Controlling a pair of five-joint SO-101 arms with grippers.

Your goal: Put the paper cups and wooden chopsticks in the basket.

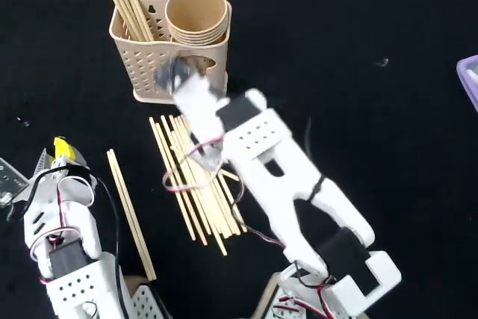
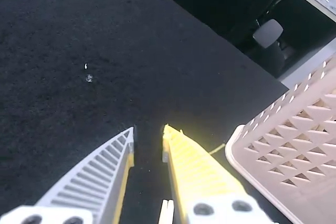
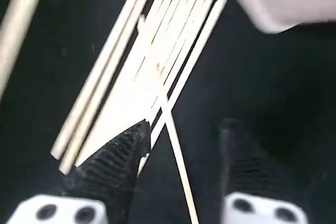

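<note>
While both hold nothing | right fingers wide over chopsticks | left fingers narrowly parted

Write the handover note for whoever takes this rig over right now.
The left gripper is open a little and empty, over bare table.
The right gripper is open and empty, above the chopstick pile in front of the basket.
Done: the paper cups are stacked in the basket, with a chopstick bundle standing next to them.
Left: the pile on the table, and the separate sticks lying on the left arm's side of it.
</note>
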